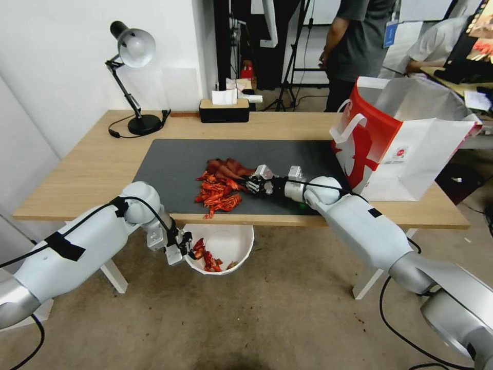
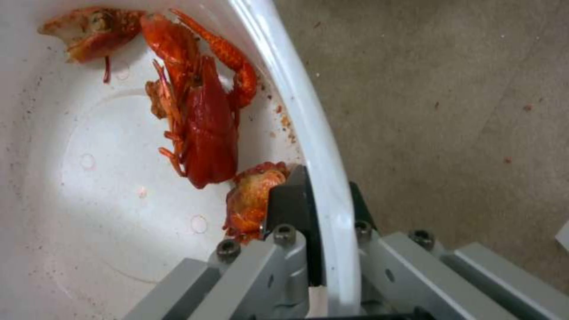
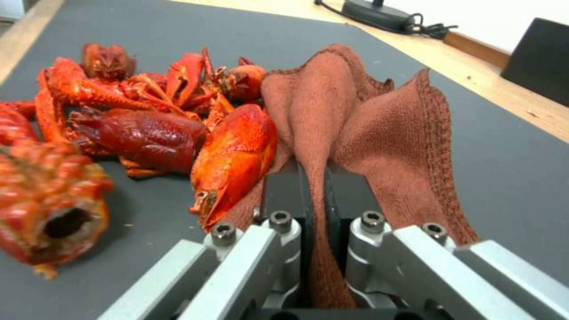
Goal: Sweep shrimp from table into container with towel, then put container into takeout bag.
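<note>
So the shrimp pile is sitting on the dark mat near the table's front edge, with the towel bunched behind it, mostly in plain view. The right gripper is pinching that towel tight between its jaws. Below the front edge, the left gripper is clamping the container's rim, a few pieces inside. The takeout bag is standing at the right end.

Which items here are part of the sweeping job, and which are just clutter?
Job:
shrimp on the mat;
towel, pinched in the right gripper;
container, rim gripped by the left gripper below the table edge;
takeout bag.

Clutter:
desk lamp;
tissue box.
</note>
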`<state>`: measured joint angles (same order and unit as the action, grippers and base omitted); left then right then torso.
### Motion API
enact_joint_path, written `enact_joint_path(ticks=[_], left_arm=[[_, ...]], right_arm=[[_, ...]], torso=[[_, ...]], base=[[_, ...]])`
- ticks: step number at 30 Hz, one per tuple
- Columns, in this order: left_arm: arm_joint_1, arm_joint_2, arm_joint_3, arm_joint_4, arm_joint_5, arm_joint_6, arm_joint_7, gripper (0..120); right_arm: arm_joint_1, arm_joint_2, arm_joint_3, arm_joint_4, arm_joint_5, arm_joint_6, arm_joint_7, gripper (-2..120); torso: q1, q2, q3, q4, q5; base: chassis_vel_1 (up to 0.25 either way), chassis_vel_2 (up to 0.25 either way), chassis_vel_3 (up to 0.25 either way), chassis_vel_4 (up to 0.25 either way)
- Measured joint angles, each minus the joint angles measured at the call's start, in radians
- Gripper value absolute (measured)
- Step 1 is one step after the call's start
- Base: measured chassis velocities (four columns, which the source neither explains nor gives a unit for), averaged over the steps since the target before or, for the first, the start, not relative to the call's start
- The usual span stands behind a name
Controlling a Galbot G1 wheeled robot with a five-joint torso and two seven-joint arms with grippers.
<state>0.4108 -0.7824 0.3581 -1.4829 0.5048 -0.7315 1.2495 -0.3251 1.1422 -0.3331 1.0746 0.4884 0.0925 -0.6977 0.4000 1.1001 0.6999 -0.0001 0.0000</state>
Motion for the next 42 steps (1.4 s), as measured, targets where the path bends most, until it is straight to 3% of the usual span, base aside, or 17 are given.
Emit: enact_joint_path(ticks=[42], left_arm=[[-0.004, 0.008, -0.003, 0.001, 0.000, -0.001, 0.000, 0]], right_arm=[[-0.084, -0.090, -0.007, 0.202, 0.068, -0.068, -0.084, 2]], torso=[[0.000, 0.000, 0.000, 0.0000, 0.0001]], base=[[0.000, 0.000, 0.000, 0.000]])
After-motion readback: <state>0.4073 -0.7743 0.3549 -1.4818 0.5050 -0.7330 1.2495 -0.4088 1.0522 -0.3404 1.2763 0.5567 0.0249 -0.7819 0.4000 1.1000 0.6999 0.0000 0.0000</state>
